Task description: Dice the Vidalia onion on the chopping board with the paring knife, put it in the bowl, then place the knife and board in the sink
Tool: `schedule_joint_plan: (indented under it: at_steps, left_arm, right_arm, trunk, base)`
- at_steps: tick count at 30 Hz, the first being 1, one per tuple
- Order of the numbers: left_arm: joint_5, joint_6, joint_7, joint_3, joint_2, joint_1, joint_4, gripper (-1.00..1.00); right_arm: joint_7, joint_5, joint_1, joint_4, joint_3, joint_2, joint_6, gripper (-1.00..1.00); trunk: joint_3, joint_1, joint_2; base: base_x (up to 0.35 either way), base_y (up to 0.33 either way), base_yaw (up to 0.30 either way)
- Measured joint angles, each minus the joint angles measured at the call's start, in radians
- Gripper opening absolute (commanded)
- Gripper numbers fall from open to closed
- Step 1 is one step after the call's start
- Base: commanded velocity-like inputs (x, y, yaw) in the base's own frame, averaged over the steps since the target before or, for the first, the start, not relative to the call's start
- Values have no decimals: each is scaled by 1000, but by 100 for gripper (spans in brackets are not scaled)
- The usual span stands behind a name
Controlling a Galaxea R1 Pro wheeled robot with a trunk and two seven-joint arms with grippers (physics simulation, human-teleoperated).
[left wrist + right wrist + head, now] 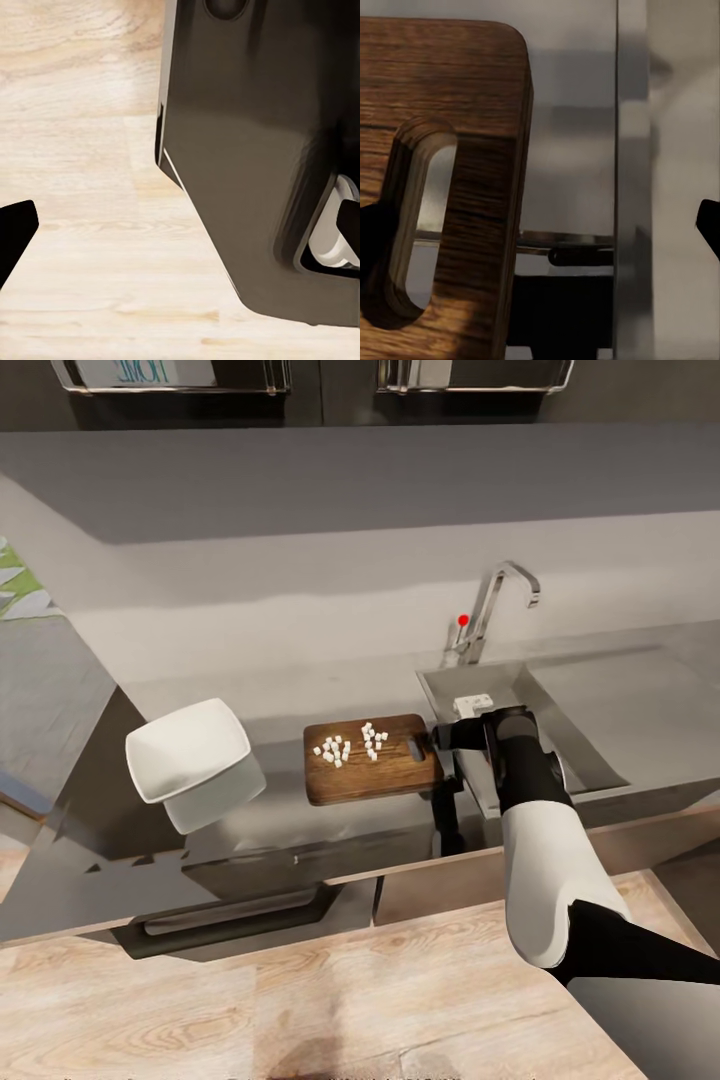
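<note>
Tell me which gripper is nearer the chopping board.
Right. The right gripper sits at the chopping board handle-slot end; the left gripper hangs low over wooden floor.

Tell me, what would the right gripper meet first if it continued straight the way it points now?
Probably the chopping board: its handle-slot end lies right before the right gripper, one fingertip already at the slot. The depth is hard to judge.

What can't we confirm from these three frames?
- Paring knife: cannot be made out on the dark brown wood-grain chopping board or in the grey steel sink; the right arm covers much of the basin in the head view.
- Right hand: open or shut cannot be told; fingertips are cut off at the right wrist view's edges.
- Left hand: likewise, at the left wrist view's edges.
</note>
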Motion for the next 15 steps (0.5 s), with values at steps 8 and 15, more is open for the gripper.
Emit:
schedule_joint_plan:
  at_steps: [8, 15]
  left_arm:
    - [0, 0, 0, 0, -1, 0, 0, 100]
    - [0, 0, 0, 0, -1, 0, 0, 100]
  right_arm:
    - [0, 0, 0, 3, -1, 0, 0, 100]
    - [0, 0, 0, 3, 0, 0, 0, 100]
  trunk:
    - [-9, 0, 0]
    - [-15, 0, 0]
  base:
    - [0, 0, 0]
    - [0, 0, 0]
